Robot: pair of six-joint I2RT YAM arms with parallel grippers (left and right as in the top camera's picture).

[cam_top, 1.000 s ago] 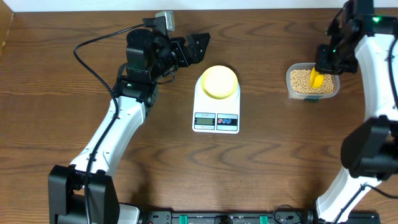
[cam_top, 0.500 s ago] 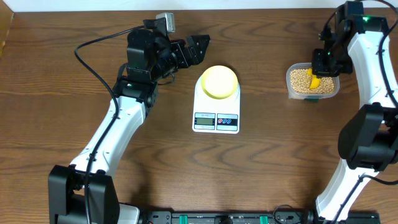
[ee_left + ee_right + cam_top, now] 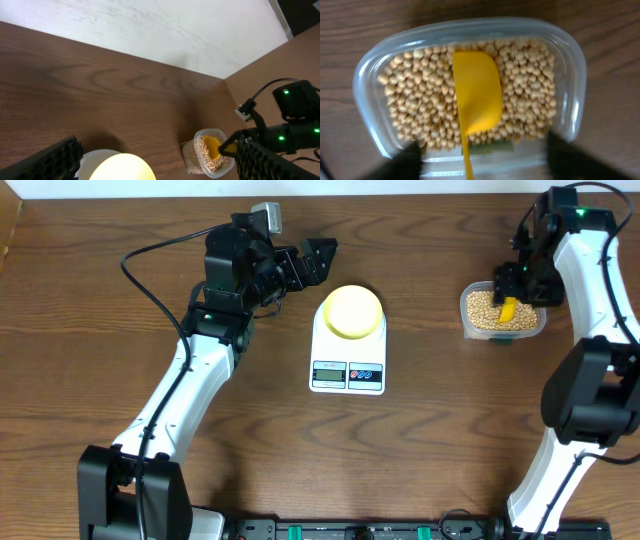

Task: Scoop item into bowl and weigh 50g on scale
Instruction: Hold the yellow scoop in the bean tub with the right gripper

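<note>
Seemingly parted, right end effector (image 3: 487, 161) over scoop (image 3: 476, 90).

— What is in the clear rectangular plastic tub (image 3: 364, 95)?
— Small round tan beans (image 3: 420, 100), spread from wall to wall. A yellow plastic measuring scoop (image 3: 476, 92) lies on them, its cup toward the far wall and its thin handle running to the bottom of the frame.
— And the right gripper (image 3: 484, 147)?
— Its dark fingers (image 3: 402, 162) are blurred. They stand wide apart either side of the handle, and neither touches it. The tub sits on a brown wooden table (image 3: 600, 30).
</note>
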